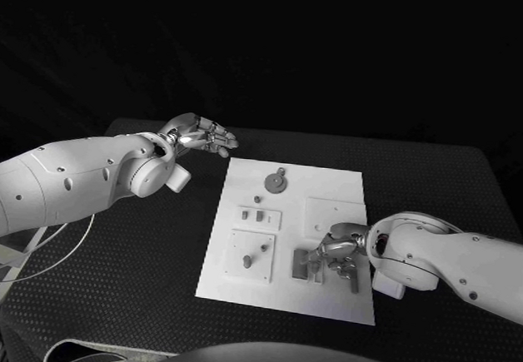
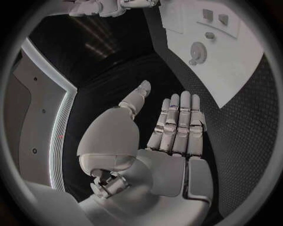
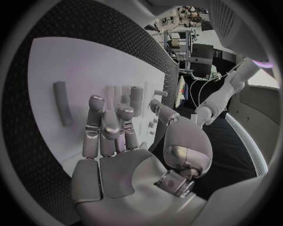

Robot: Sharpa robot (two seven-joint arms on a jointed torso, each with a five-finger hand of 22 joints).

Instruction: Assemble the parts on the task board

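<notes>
- Board [image 1: 333,190]: white plate at mid-bench; several small parts [image 1: 301,267] lie loose near its close edge, so assembly appears far from finished.
- Right hand [image 1: 337,255]: over those parts, fingers [image 3: 106,125] extended; they grasp none.
- Left hand [image 1: 202,133]: off the board's far corner, fingers released, holding nothing.

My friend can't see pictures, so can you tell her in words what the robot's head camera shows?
A white task board lies in the middle of a black table, and the robot's right hand reaches over small grey parts near the board's front edge. The left hand hangs empty, fingers apart, beyond the board's far left corner. A round part sits near the far edge.
</notes>
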